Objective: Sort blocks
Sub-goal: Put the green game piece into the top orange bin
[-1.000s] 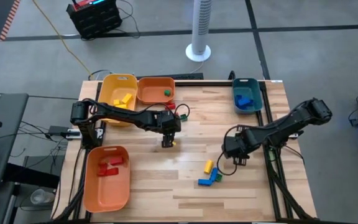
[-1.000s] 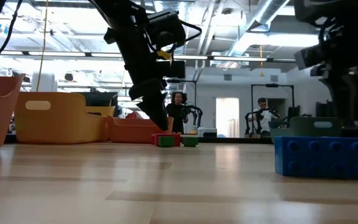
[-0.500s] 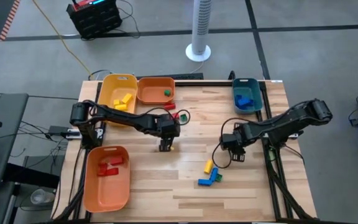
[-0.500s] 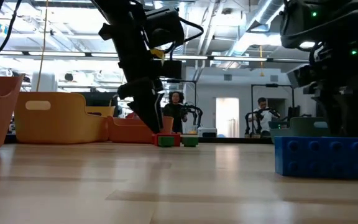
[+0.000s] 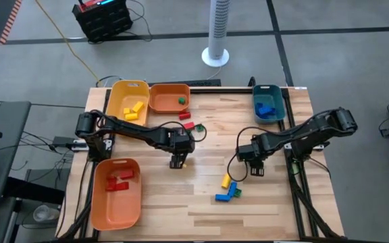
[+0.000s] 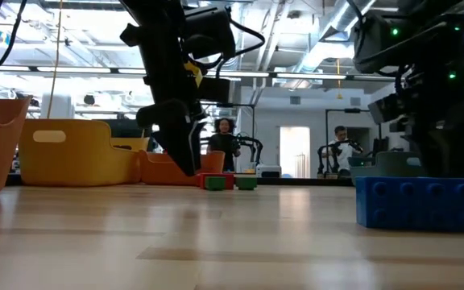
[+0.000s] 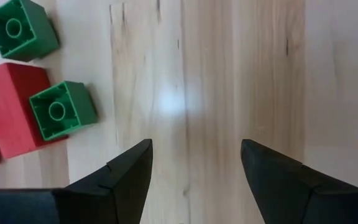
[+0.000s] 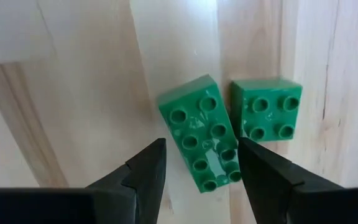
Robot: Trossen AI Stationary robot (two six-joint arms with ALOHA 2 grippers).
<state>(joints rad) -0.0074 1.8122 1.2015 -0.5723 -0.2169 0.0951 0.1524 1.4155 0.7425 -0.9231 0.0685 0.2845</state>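
Right gripper [image 8: 201, 171], fingers apart, hovers over a long green plastic brick [image 8: 201, 149]; a square green brick [image 8: 267, 116] touches it at 3 o'clock. Pick step: next, drop and close. Left gripper [image 7: 194, 177] is spread over bare wooden table [image 7: 229, 74], empty.

Orange bin [image 5: 117, 210], yellow bin [image 5: 119, 94], teal bin [image 5: 267, 91], floor fan [image 5: 217, 34].

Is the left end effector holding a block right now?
No. In the left wrist view the left end effector is open with only bare table between its fingers; the green blocks lie off to the side.
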